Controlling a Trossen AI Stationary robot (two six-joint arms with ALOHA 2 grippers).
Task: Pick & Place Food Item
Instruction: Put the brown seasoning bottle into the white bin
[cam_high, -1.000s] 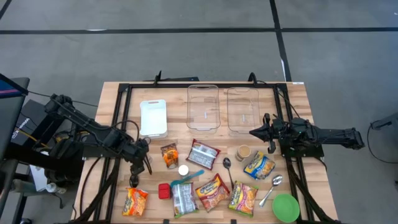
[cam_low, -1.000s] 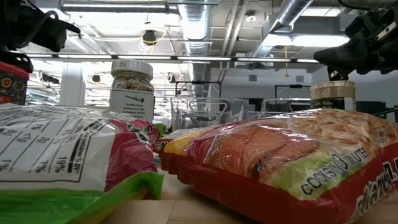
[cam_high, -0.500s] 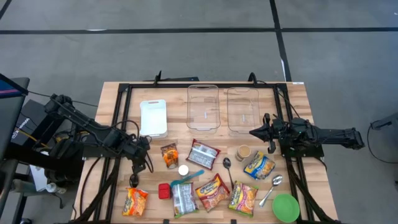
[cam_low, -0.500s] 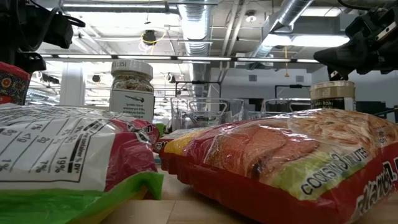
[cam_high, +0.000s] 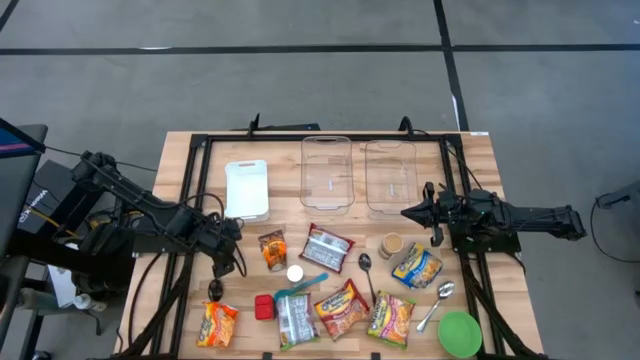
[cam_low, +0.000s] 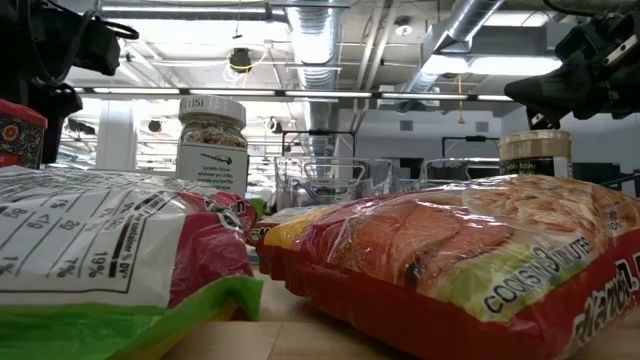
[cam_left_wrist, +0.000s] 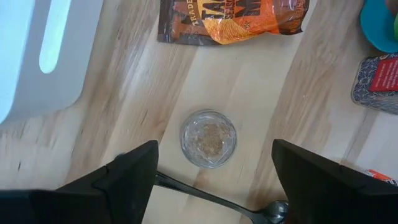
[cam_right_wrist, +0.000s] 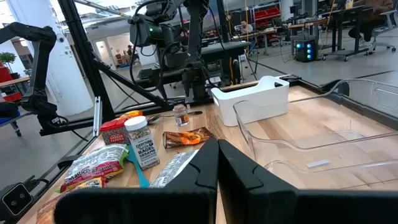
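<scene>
Left claw (cam_left_wrist: 211, 171) is still low w/ jaws now wide, empty, over small jar (cam_left_wrist: 208, 138) lower-left on table (cam_high: 330, 255); release looks done, next retreat; right claw (cam_right_wrist: 217, 180) shut, idle.

Pale wood tabletop (cam_high: 480, 160), black metal frame (cam_high: 330, 135) along its edges. White rectangular tray (cam_high: 246, 188), possibly lid, at far left. Green bowl (cam_high: 459, 333) at near right corner. Two metal spoons: one (cam_high: 366, 268) mid-tabletop, another (cam_high: 437, 303) just beside bowl. Grey floor (cam_high: 300, 80) beyond. Ceiling ducts (cam_low: 350, 40) overhead.
</scene>
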